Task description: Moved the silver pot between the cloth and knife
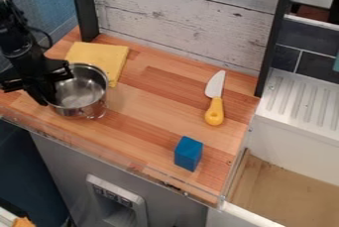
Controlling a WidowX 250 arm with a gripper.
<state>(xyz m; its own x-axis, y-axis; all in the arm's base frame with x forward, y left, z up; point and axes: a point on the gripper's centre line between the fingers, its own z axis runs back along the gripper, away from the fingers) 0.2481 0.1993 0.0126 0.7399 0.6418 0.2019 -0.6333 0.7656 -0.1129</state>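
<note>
The black gripper (58,88) is at the left of the wooden counter, against the left side of the silver pot's rim, and hides part of that side. Upright and empty inside, the silver pot (81,97) has a small wire handle at its lower right. Just behind it lies the yellow cloth (106,57), its near corner hidden by the pot. Farther right, a knife (214,97) with a yellow handle lies flat, blade toward the back wall. Bare wood separates pot and knife.
A blue block (188,153) sits near the front right of the counter (149,122). Black posts and a whitewashed plank wall (185,18) bound the back. A clear low rail runs along the front edge. At the right is a white sink with a ridged drainboard (301,99).
</note>
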